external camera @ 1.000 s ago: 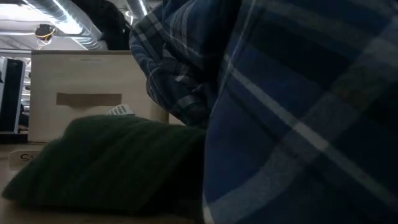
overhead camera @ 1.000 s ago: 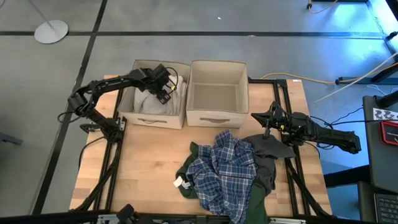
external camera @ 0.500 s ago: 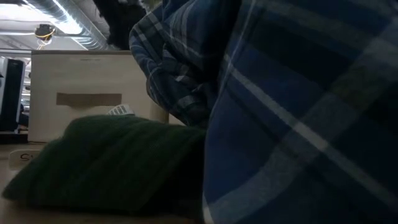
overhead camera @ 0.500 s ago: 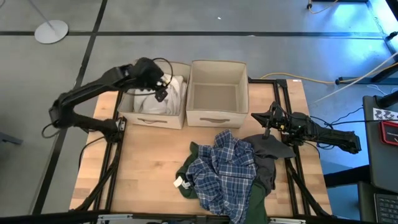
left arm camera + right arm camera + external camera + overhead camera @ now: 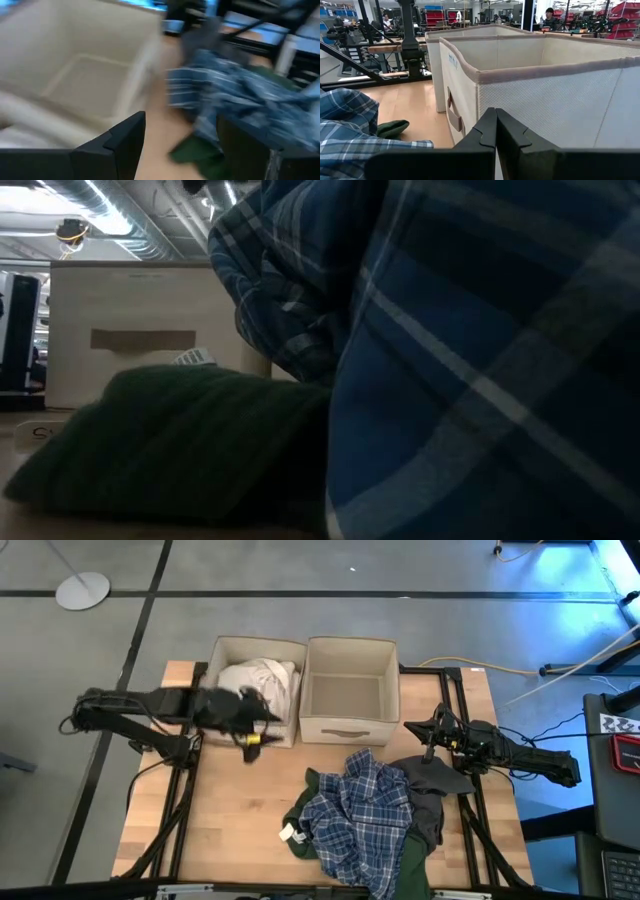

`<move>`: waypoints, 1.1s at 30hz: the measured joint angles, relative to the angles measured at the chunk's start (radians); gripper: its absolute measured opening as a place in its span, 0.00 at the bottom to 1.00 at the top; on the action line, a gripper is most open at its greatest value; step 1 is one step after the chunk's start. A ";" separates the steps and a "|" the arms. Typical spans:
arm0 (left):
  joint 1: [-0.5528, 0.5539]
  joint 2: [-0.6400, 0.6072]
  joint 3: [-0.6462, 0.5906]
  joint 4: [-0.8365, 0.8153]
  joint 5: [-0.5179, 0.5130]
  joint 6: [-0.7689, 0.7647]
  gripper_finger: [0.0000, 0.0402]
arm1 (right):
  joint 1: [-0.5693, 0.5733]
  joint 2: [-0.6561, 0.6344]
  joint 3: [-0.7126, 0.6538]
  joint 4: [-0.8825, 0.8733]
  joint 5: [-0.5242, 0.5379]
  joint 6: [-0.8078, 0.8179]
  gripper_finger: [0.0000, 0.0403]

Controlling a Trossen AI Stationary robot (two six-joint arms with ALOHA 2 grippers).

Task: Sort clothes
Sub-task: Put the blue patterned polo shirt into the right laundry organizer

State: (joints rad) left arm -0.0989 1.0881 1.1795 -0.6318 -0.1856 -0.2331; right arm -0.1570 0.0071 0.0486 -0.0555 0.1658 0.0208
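Note:
A white garment [image 5: 258, 680] lies bunched inside the left beige box [image 5: 222, 728]. My left gripper [image 5: 255, 730] hovers open over that box's near wall; its fingers [image 5: 125, 145] have nothing between them. On the table's near right lies a pile. The blue-and-white plaid garment [image 5: 360, 805] is on top of the dark green one [image 5: 300, 812], whose white label [image 5: 290, 833] shows. The dark grey garment [image 5: 430, 788] is at the pile's right. My right gripper [image 5: 408, 726] waits shut [image 5: 495, 131] beside the right box [image 5: 350, 730], above the grey garment.
The right beige box [image 5: 75, 75] has nothing in it and stands against the left one at the table's far edge. Bare wood [image 5: 230, 800] lies left of the pile. In the low view the plaid [image 5: 450, 360] and green cloth [image 5: 170, 440] block most of the sight.
My left gripper has risen from inside the left box, above the white garment. It has swung toward the table's near edge and tipped from pointing down to about halfway level, facing the pile. The white garment stays in the box.

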 joint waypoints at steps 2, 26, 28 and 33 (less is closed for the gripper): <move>-0.071 0.029 -0.002 0.031 -0.006 -0.007 0.58 | 0.000 0.000 0.000 0.000 0.000 0.000 0.01; -0.301 0.475 -0.002 0.318 0.098 0.098 0.58 | 0.000 0.000 0.000 0.000 -0.001 0.000 0.01; -0.302 0.495 -0.002 0.353 0.142 0.107 0.58 | 0.000 0.000 0.000 0.000 -0.001 0.000 0.01; -0.296 0.559 -0.002 0.411 0.145 0.147 0.58 | 0.000 0.000 0.000 0.000 -0.001 0.000 0.01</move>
State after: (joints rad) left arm -0.3952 1.6467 1.1774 -0.2203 -0.0404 -0.0861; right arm -0.1570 0.0071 0.0486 -0.0555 0.1650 0.0208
